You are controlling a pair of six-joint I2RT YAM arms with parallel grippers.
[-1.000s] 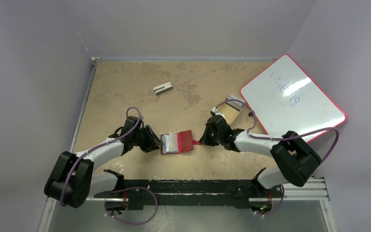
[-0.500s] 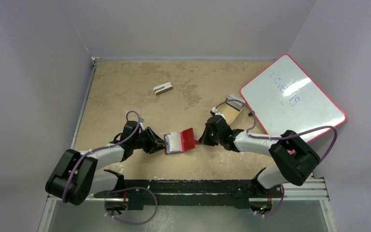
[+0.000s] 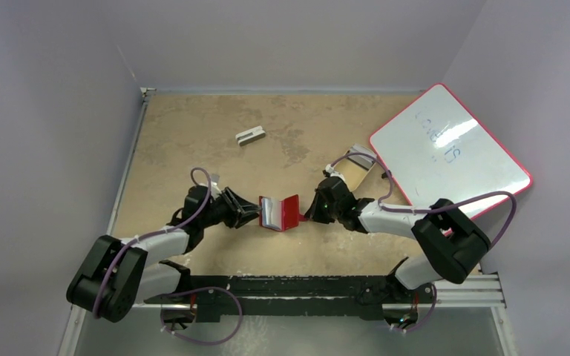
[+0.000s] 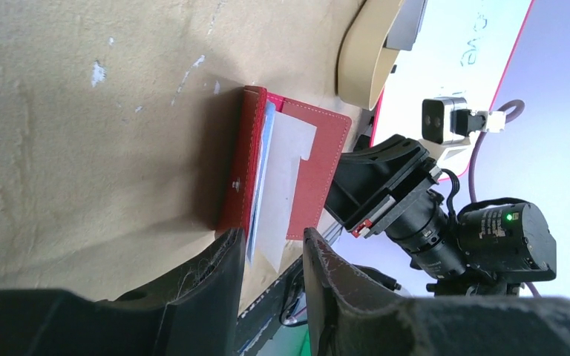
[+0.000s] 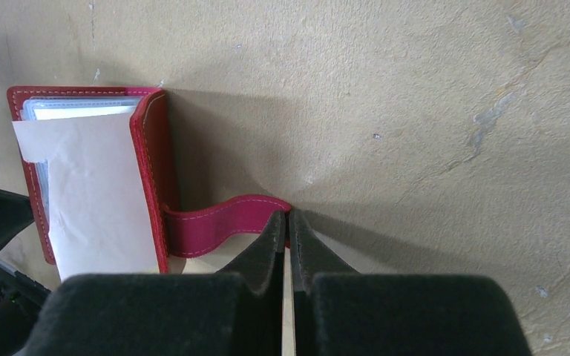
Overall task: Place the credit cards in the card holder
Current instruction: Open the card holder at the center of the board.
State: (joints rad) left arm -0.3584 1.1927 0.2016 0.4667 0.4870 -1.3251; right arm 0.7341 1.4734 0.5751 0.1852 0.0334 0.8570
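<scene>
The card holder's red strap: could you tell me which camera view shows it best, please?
Right wrist: the strap runs full-length from the card holder into the right gripper, pinched. Top external and left wrist show at most a sliver by that gripper.

Card holder (image 3: 279, 213) boxed between left fingers (image 4: 221, 278), right fingers (image 5: 266, 248); far side open

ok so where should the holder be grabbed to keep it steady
By the strap, from the right arm's side, low along the table. It is a thin flat tab sticking clear of the holder, so two fingers can pinch it without touching the sleeves. The right gripper is shut on its end that way.
</scene>
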